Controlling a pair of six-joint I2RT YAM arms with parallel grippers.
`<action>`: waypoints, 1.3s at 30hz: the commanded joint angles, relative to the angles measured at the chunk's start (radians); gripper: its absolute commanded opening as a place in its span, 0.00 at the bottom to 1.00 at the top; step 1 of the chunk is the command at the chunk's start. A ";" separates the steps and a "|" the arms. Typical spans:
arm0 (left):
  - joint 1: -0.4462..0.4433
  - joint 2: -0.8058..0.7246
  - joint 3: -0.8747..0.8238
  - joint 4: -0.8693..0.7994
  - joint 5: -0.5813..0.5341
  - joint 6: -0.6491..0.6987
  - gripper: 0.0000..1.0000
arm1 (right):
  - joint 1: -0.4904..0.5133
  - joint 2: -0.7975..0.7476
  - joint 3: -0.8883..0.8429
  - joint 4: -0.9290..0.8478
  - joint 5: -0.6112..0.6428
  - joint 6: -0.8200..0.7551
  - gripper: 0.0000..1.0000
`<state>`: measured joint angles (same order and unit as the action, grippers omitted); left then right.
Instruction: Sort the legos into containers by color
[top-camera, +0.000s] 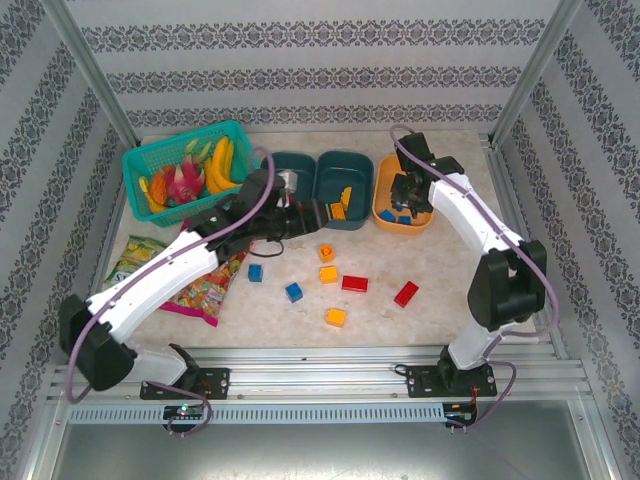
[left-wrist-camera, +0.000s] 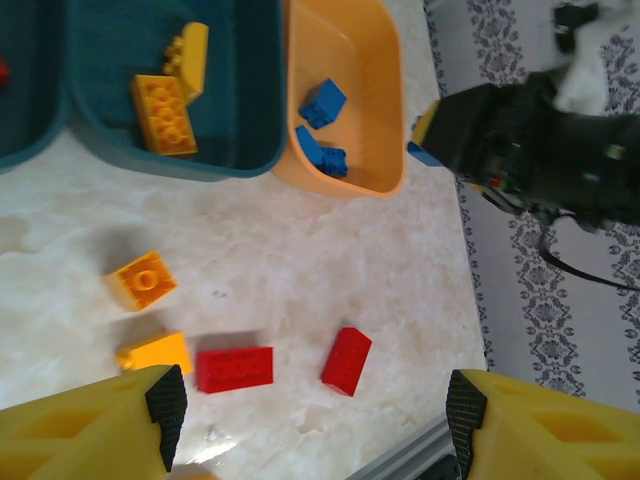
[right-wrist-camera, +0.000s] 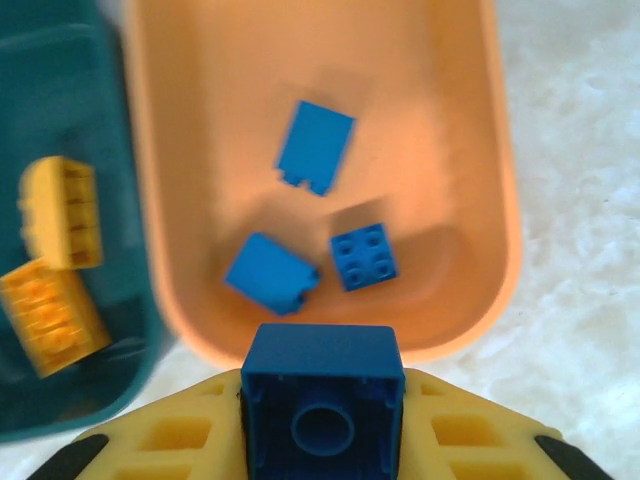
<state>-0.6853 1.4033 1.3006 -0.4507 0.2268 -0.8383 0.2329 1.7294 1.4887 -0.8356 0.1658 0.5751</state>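
Legos in blue belong in the orange tub (right-wrist-camera: 430, 90), and your right gripper (top-camera: 408, 192) is clamped on a blue brick (right-wrist-camera: 322, 395) just over its near rim. Carry it a little further toward the middle before you release (three blue bricks (right-wrist-camera: 315, 147) lie inside), and let go low so it cannot bounce out. Your left gripper (left-wrist-camera: 315, 410) hangs empty, jaws apart, above the table near the front edge of the teal tubs.
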 joint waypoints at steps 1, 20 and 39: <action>-0.026 0.061 0.073 0.082 0.006 0.026 0.72 | -0.040 0.111 0.050 -0.023 -0.034 -0.047 0.28; -0.045 0.168 0.090 0.050 -0.027 0.008 0.72 | -0.075 0.277 0.256 -0.091 -0.089 -0.020 0.60; -0.046 0.221 0.083 -0.244 -0.116 -0.138 0.72 | 0.216 -0.679 -0.441 0.238 -0.296 -0.064 0.71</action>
<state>-0.7193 1.5703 1.3785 -0.5877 0.1299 -0.9127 0.4088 1.1053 1.2091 -0.6464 -0.0444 0.5091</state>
